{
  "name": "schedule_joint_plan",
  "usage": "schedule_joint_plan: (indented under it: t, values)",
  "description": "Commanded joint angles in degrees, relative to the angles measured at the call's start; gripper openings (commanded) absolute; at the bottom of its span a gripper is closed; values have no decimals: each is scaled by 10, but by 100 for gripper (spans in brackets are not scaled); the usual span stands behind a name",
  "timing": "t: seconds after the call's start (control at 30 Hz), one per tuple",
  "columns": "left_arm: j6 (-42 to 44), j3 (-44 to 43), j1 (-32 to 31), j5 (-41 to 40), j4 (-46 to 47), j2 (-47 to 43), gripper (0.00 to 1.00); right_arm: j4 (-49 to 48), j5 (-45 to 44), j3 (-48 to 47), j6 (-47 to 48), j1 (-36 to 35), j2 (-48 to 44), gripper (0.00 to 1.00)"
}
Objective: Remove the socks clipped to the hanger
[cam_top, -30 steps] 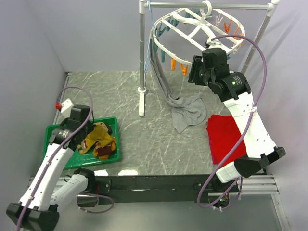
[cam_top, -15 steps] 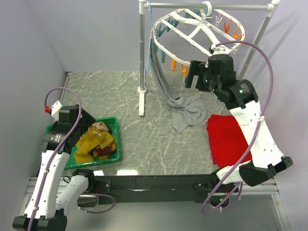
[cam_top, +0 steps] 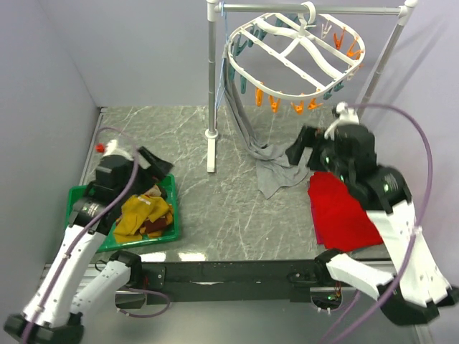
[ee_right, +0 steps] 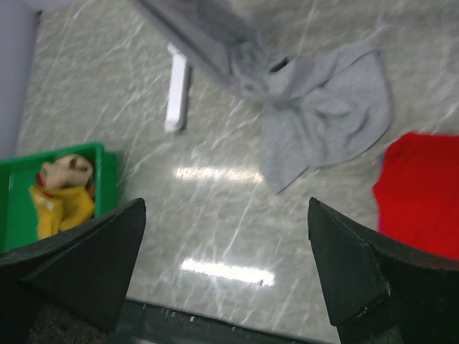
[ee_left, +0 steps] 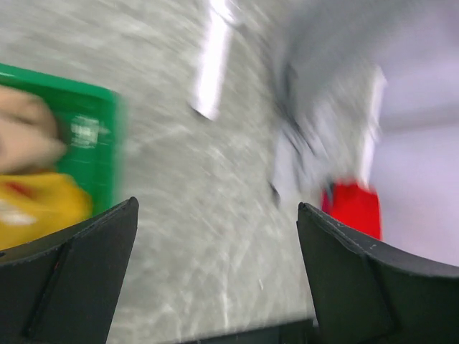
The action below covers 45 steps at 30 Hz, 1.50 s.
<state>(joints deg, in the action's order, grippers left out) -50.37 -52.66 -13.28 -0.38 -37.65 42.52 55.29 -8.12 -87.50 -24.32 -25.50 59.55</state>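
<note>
mustard-and-brown limp fabric socks (cam_top: 143, 215): heaped in green plastic tray (cam_top: 77, 195), just beside your left claw (cam_top: 155, 163) | both claws spread wide, empty | round white plastic peg hanger (cam_top: 287, 94): above-behind right claw (cam_top: 304, 152), no socks showing

- Left wrist view is smeared by motion: I read the green tray (ee_left: 104, 172) and the socks (ee_left: 36, 208) only as colour patches.
- Top view: socks are heaped, so I cannot count them. The left arm (cam_top: 72, 251) covers part of the tray.
- Right wrist view: red cloth (ee_right: 423, 193) is cut by the right edge.
- Hanger (cam_top: 294, 54): clips (cam_top: 297, 107) are too small to check singly.
</note>
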Motion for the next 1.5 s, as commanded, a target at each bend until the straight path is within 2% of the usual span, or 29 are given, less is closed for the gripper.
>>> schedule_joint_plan:
  t: [0.0,0.07,0.17,0.33,0.47,0.5,0.57,0.6,0.63,0.77,0.8,0.83,1.0,1.03,1.1,1.13,1.2,1.33,1.47]
  values:
    - [-19,-6,-141,-14,90,38,96,-72,90,125,-69,-4,-106,100]
    - [-32,-9,-212,-56,100,62,96,-136,143,229,-105,-6,-144,100]
    - [-35,17,-270,-64,160,61,96,-211,173,349,-165,-7,-198,100]
    - [-57,95,-304,-9,259,43,96,-404,227,565,-291,-10,-258,100]
    - [-106,198,-332,39,372,-3,96,-551,303,686,-318,-10,-266,100]
    - [-114,241,-337,45,425,-13,96,-587,331,730,-324,-11,-269,100]
    - [-129,281,-345,65,468,-50,96,-707,366,780,-350,-11,-277,100]
    - [-135,321,-348,72,502,-63,96,-755,390,833,-366,-10,-290,100]
    - [-140,342,-349,78,522,-94,96,-847,396,860,-405,-10,-297,100]
    - [-183,435,-351,100,605,-186,96,-1001,381,980,-485,-11,-380,100]
    - [-193,468,-351,98,622,-209,96,-1011,377,1007,-497,-10,-400,100]
    - [-199,483,-351,97,643,-252,96,-946,373,1001,-485,-11,-427,100]
    - [-232,547,-351,54,628,-398,96,-786,362,989,-456,-13,-617,100]
    - [-242,556,-350,46,621,-448,96,-707,349,988,-457,-13,-642,100]
    - [-278,584,-350,24,600,-493,96,-634,312,983,-459,-13,-710,100]
    - [-289,591,-350,19,593,-522,96,-565,299,982,-462,-13,-729,100]
    - [-304,593,-350,22,599,-502,96,-513,276,981,-460,-14,-769,100]
    - [-293,578,-350,22,600,-437,96,-496,250,981,-471,-13,-720,100]
    - [-293,580,-350,26,602,-402,96,-526,253,981,-459,-13,-664,100]
